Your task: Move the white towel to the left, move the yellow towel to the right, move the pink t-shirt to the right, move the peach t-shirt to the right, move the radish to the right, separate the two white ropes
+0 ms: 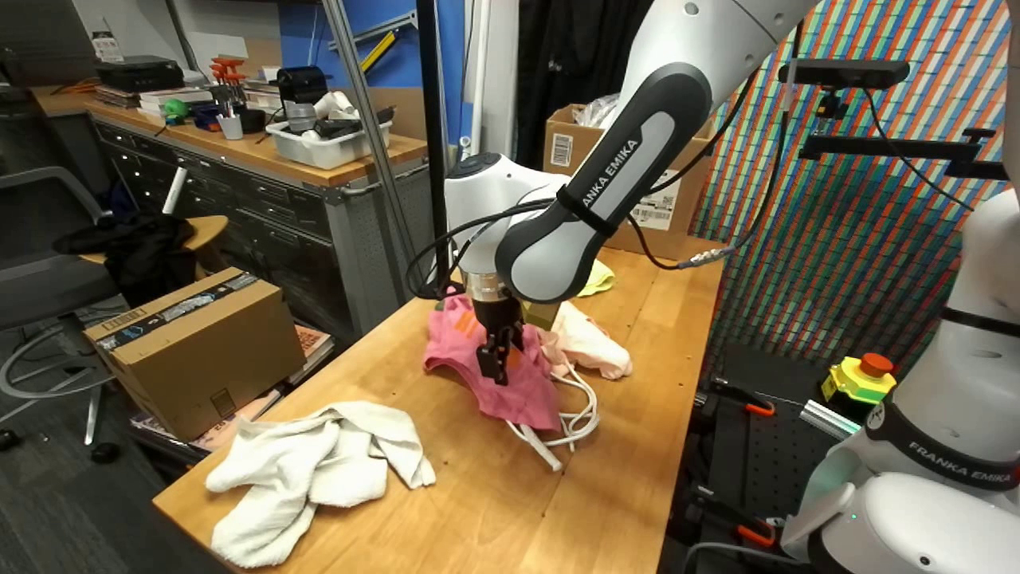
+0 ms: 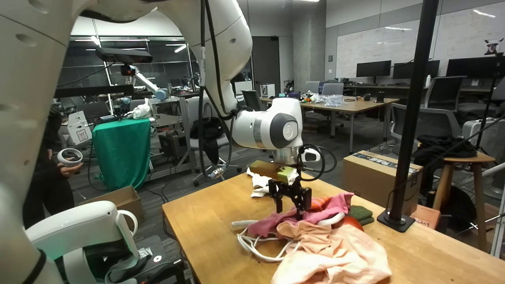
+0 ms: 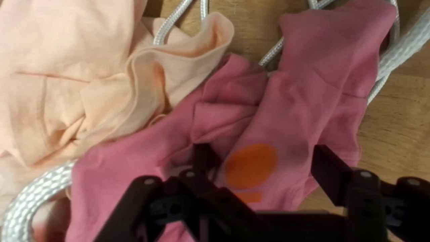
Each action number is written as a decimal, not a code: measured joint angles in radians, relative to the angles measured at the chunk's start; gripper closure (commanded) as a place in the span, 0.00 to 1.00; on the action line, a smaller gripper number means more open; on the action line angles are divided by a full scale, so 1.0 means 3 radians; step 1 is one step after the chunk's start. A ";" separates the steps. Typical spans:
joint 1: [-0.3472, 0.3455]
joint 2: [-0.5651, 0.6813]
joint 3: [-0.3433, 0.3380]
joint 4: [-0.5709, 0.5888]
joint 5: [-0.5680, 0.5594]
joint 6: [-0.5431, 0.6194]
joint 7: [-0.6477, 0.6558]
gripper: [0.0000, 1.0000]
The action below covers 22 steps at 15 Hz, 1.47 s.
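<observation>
In an exterior view, the arm (image 1: 610, 171) above the bench (image 1: 629, 446) reads "ANKA EMIKA"; the base (image 1: 956, 391), beyond the bench's right edge, "FRANKA EMIKA". Labels on the far-edge carton (image 1: 590, 139) are too small.

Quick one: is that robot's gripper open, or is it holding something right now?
The gripper is open, jaws apart over the pink t-shirt, holding nothing.

pink tee (image 3: 282, 117): rumpled, part o/ wht rope (image 3: 403, 48) | peach tee (image 3: 94, 84): adj.
</observation>
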 measured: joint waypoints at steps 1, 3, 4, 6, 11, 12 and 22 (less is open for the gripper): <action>0.0000 0.0000 -0.0010 0.0002 0.0000 0.0000 -0.0005 0.58; 0.0000 0.0000 -0.0029 0.0004 0.0000 0.0000 -0.0007 0.73; 0.0000 0.0000 -0.0038 0.0004 0.0000 0.0000 -0.0007 0.81; 0.0000 0.0000 -0.0052 0.0004 0.0000 0.0000 -0.0007 0.95; 0.0035 -0.0053 -0.0117 0.0003 -0.0044 -0.0001 0.0050 0.97; 0.0053 -0.0087 -0.0144 0.0001 -0.0079 0.0000 0.0095 0.97; 0.0182 -0.1015 -0.0466 -0.0226 -0.1100 0.0004 0.1321 0.97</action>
